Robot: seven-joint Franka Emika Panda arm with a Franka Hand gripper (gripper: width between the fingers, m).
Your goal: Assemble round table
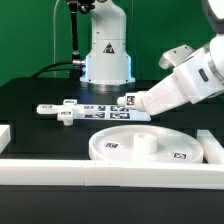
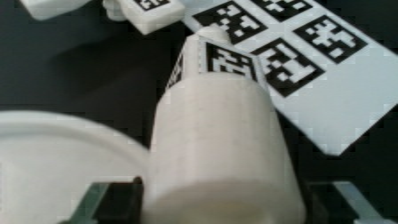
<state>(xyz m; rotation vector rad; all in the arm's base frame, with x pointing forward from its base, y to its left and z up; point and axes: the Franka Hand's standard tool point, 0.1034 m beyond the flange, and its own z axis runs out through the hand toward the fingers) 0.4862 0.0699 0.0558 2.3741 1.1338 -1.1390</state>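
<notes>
Hand [image 2: 217, 203] pinching the short thick cylinder [image 1: 150, 100], tilted, tagged end by the marker board [image 1: 103, 111], rimmed round disc [image 1: 150, 152] nearer, cross-shaped piece [image 1: 62, 112] at the exterior view's left.

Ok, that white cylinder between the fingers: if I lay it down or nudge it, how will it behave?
The cylinder is round and smooth-sided, so on its side it would probably roll on the table. It looks like rigid plastic, so it likely won't flex in the gripper. Its curved wall may slip between the fingers.
</notes>
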